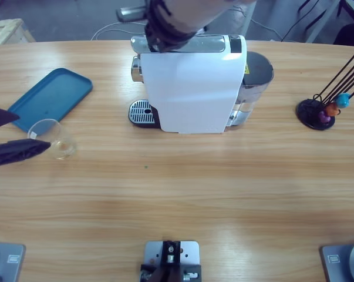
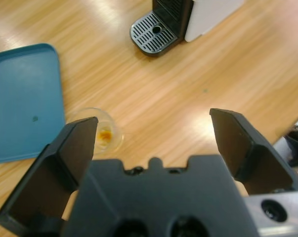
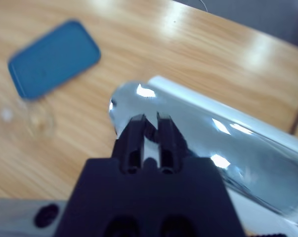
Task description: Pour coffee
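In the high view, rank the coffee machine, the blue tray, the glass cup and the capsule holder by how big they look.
1. Coffee machine, clearly largest.
2. Blue tray.
3. Capsule holder, counting its thin black rods; its base alone looks close to the cup.
4. Glass cup, smallest, partly overlapped by a black jaw.

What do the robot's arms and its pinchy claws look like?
Each claw has two flat black fingers sticking out of a chunky black block. The left gripper has wide, slab-like fingers with slanted tips, and a bit of silver metal shows beside its body. The right gripper has narrower black fingers. From above, the right arm looks white, with black cables bunched around its wrist.
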You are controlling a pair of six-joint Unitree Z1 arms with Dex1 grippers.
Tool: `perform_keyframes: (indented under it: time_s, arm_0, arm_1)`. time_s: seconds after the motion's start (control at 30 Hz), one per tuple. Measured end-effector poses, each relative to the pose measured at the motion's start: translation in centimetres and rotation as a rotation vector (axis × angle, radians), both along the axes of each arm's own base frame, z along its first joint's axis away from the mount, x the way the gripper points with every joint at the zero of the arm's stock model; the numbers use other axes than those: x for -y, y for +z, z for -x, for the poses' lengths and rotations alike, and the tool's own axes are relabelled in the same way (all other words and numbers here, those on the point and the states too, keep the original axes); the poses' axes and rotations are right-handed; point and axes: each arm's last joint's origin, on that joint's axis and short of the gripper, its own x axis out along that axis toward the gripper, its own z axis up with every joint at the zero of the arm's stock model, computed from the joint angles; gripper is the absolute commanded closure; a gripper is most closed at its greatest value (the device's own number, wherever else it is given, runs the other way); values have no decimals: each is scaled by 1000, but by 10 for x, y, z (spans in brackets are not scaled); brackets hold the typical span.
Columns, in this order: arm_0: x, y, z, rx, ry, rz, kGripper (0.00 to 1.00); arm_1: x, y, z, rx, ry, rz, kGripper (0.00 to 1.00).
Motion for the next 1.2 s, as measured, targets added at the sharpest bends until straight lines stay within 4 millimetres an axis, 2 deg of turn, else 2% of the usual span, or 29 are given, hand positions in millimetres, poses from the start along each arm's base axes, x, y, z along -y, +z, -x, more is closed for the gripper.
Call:
perform_keyframes:
  time_s: [0.1, 0.23, 0.43, 0.53, 0.67, 0.87, 1.2]
  arm_0:
    - [-2, -3, -2, 18, 51, -10, 9]
    - [-7, -11, -3, 17, 166, -21, 9]
    - [-13, -23, -5, -20, 386, 18, 9]
    - [-10, -33, -9, -49, 448, 4, 9]
    - [-13, -56, -8, -58, 506, 22, 9]
    - [-14, -83, -6, -13, 500, 73, 9]
    - [10, -109, -22, 8, 494, -4, 9]
  arm_1:
    - [9, 24, 15, 32, 55, 19, 0]
    - [33, 62, 44, 81, 81, -15, 0]
    - [59, 62, 100, 91, 126, 70, 0]
    - [66, 61, 115, 88, 134, 84, 0]
    - [68, 55, 120, 71, 130, 117, 0]
    - [71, 52, 123, 50, 133, 157, 0]
    - [74, 50, 124, 35, 132, 186, 0]
